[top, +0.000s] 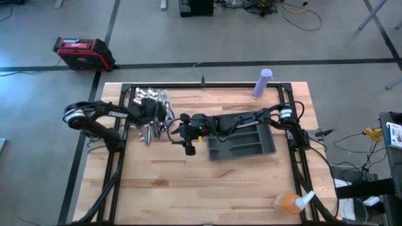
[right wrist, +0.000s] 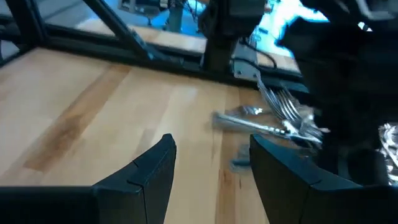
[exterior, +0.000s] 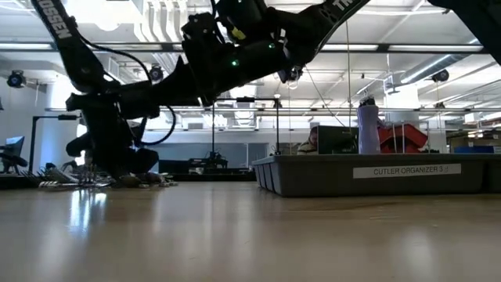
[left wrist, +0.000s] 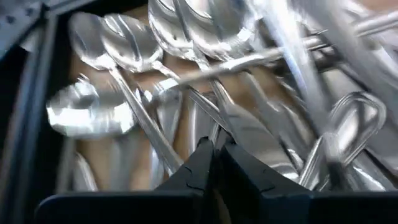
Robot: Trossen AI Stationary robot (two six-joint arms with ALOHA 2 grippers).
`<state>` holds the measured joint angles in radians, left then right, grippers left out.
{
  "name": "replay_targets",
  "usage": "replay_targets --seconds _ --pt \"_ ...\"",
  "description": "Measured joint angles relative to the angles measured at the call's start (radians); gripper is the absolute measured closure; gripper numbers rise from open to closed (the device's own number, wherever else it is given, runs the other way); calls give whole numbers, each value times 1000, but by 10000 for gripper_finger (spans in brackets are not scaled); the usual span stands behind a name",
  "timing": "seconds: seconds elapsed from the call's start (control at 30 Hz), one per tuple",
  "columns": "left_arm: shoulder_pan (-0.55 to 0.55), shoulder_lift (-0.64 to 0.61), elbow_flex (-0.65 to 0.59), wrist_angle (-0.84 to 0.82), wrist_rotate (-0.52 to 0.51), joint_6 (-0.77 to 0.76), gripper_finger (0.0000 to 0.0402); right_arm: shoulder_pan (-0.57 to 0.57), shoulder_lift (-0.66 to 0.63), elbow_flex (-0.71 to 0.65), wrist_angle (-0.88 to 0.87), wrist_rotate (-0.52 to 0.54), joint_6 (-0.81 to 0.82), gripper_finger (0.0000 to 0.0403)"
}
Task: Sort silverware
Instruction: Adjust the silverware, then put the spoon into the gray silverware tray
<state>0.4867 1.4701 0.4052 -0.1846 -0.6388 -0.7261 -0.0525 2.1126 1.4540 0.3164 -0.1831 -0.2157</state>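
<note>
The left gripper is down in the pile of silverware at the table's far left corner, its two dark fingertips pressed together with almost no gap; whether a piece is pinched between them cannot be told, since a thin handle runs right by the tips. Around those tips the left wrist view shows spoons lying bowl-up side by side, crossed by long handles and by a looped handle off to one side, all heaped on one another. The right gripper hangs above bare wood just beside the pile, its fingers spread wide with nothing between them; a few forks and other pieces lie on the table beyond it. Behind the right gripper along its arm sits the dark grey organizer tray, near the table's middle; its long compartments look empty in the high view, and from table height only its side wall shows. A lavender bottle stands at the far edge of the table, and an orange spray bottle lies at the near right corner.
</note>
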Motion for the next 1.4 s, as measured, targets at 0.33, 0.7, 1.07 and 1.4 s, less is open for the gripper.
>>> replay_targets --seconds 0.33,0.7,1.07,1.4 --pt "-423 -168 -49 -105 63 -255 377 5 -18 -2 -257 0 -192 217" --pt "-593 -496 -68 -147 -246 -252 377 18 19 -1 -286 2 -247 217" --pt "-680 -673 -80 -156 -302 -199 377 -79 85 38 -301 172 -313 217" --pt "-682 -659 -122 -135 -417 -202 377 -111 147 49 -313 19 -344 217"
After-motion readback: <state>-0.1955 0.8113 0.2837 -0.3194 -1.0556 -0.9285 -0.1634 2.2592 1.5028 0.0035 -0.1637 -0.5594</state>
